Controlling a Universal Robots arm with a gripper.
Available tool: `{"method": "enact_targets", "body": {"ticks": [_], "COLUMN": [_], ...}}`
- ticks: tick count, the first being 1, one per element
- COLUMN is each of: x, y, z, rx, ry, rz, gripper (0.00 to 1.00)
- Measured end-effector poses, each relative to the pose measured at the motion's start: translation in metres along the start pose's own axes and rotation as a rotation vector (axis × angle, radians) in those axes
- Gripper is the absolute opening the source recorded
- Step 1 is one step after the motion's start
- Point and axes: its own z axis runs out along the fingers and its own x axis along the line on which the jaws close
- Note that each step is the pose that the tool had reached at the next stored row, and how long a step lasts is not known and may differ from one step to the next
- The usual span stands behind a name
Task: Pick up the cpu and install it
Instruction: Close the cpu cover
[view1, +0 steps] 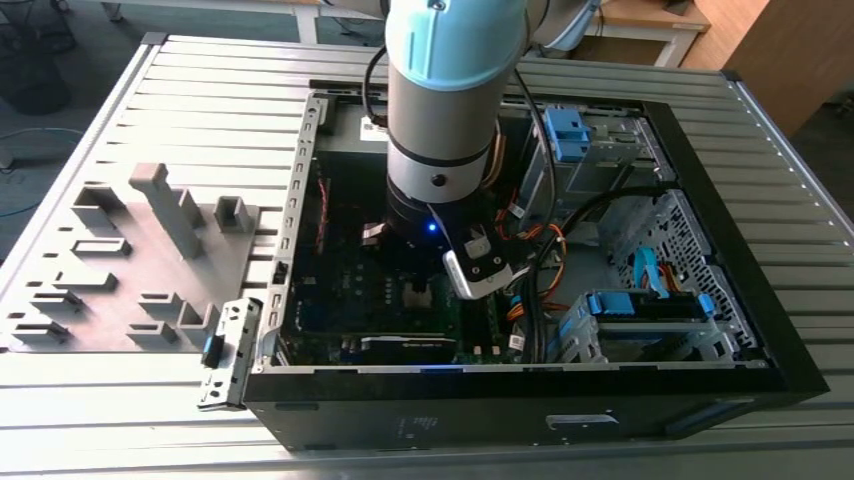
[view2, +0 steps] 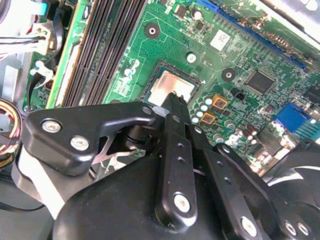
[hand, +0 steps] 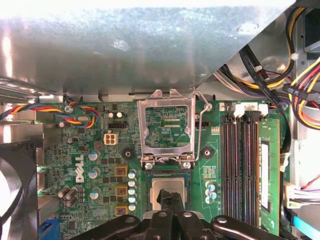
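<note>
The cpu (hand: 170, 184) (view2: 171, 85), a small silver-topped square, lies flat in its socket on the green motherboard (hand: 95, 150). My gripper (hand: 168, 198) (view2: 175, 98) is shut, its black fingertips pressed together and resting on or just over the cpu's near edge; I cannot tell if they touch it. The metal socket frame (hand: 167, 127) is flipped open away from the socket, with its wire lever (hand: 202, 111) raised beside it. In the exterior view the arm (view1: 441, 130) reaches straight down into the open computer case (view1: 747, 250).
Memory slots (hand: 245, 165) (view2: 105, 45) run close beside the socket. Cable bundles (hand: 300, 75) hang at the case wall and a black fan (hand: 15, 190) sits near the board. A grey fixture plate (view1: 134, 260) lies at the exterior view's left, drive cages (view1: 641, 310) at its right.
</note>
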Motion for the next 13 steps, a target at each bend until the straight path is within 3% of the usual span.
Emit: {"method": "enact_targets", "body": {"ticks": [13], "x": [0.0], "y": [0.0], "z": [-0.0026], "rx": [0.0008], "ry": [-0.0001], "rz": [0.0], "gripper": [0.12]}}
